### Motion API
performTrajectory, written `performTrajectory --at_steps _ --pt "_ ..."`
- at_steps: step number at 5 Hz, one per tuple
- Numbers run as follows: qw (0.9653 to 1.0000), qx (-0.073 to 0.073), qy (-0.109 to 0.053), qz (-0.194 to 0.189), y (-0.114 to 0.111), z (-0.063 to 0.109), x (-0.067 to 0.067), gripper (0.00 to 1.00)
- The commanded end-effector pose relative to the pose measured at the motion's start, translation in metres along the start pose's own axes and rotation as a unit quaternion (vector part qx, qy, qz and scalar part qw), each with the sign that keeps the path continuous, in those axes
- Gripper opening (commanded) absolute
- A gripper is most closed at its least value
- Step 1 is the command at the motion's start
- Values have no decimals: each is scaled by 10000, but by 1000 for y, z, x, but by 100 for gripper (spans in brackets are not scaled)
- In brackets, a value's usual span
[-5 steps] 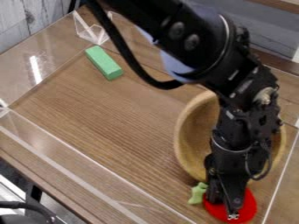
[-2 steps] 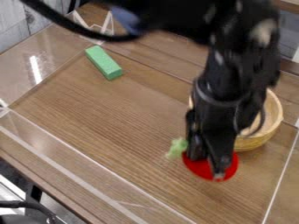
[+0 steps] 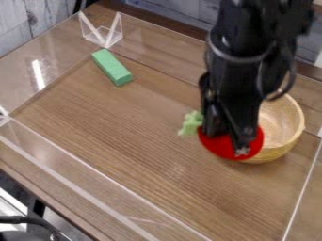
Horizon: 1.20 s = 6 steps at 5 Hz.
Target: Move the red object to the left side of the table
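Observation:
The red object (image 3: 223, 145), a small round red toy fruit with a green leafy bit (image 3: 191, 123) at its left, hangs above the table (image 3: 101, 132) at the right, in front of the wooden bowl. My gripper (image 3: 234, 139) points nearly straight down and is shut on the red object; the black fingers cover its middle. The black arm fills the upper right of the view.
A wooden bowl (image 3: 283, 127) sits at the right, partly behind the arm. A green rectangular block (image 3: 111, 67) lies at the upper left. Low clear acrylic walls (image 3: 56, 174) edge the tabletop, and a clear stand (image 3: 101, 31) is at the back.
The gripper has risen from the tabletop near the front right corner with the red object in it, moving up and a little left, now level with the bowl.

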<state>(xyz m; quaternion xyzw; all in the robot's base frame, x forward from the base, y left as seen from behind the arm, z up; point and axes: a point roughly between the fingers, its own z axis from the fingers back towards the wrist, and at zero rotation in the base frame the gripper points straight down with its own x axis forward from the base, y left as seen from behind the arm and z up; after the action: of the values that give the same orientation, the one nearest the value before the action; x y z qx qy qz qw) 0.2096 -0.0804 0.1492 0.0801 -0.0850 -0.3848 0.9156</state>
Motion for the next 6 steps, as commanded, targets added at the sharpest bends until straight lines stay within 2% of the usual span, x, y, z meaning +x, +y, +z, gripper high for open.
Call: performTrajectory --at_steps 1,2,4,6 --pt "9995 135 -278 97 8 19 1 0" --pt "9994 123 -322 82 5 21 -6 0" --pt "9993 -18 -384 -3 -9 18 -23 0" --pt "9987 -90 -486 148 -4 22 -32 0"
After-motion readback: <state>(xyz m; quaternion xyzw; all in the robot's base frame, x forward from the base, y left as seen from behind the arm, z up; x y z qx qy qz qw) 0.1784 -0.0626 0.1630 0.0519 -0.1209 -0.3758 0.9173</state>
